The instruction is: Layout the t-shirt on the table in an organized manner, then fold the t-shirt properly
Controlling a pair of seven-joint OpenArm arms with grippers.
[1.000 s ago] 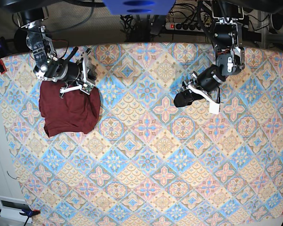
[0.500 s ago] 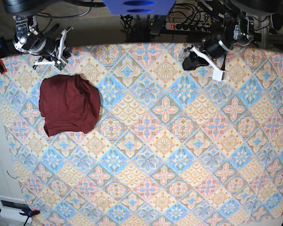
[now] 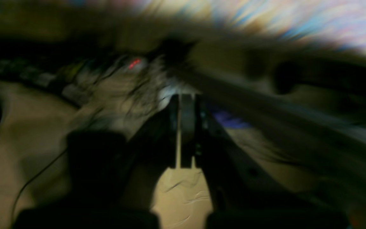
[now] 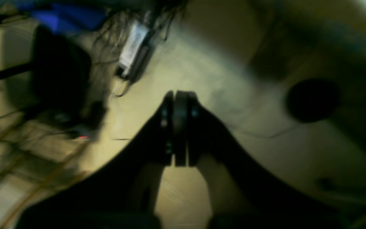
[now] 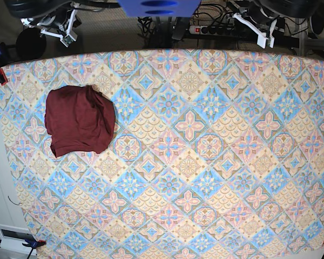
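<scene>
Left gripper (image 3: 183,127) pressed together, pinching nothing; dark fingers (image 3: 174,130) seen edge-on in the left wrist view, only a thin pale slit between them; heavy motion blur all round, a red light (image 3: 134,63) up and to the left of the tips, tangled cables (image 3: 119,86) beside it, streak of the table (image 3: 297,19) pattern far above and to the right; pale floor (image 3: 183,197) showing below the tips.

Right gripper (image 4: 180,127) likewise pressed together, empty; black fingers (image 4: 165,127) flat against each other in the right wrist view; pale floor (image 4: 202,63) beyond the tips, white power strip (image 4: 132,51) up and left of them, blue part (image 4: 65,16) further up-left, dark round shape (image 4: 313,100) off to the right; blurred, details not readable.

Base view: both arms raised off the table (image 5: 205,178), at the far edge near the top of frame; right arm end (image 5: 62,24) at top left, left arm end (image 5: 256,24) at top right; neither touching cloth.

T-shirt (image 5: 78,120) lying well apart from both grippers, nearer the right arm's side; compact rumpled bundle, edges rounded, flat on the table; free of any grip.
</scene>
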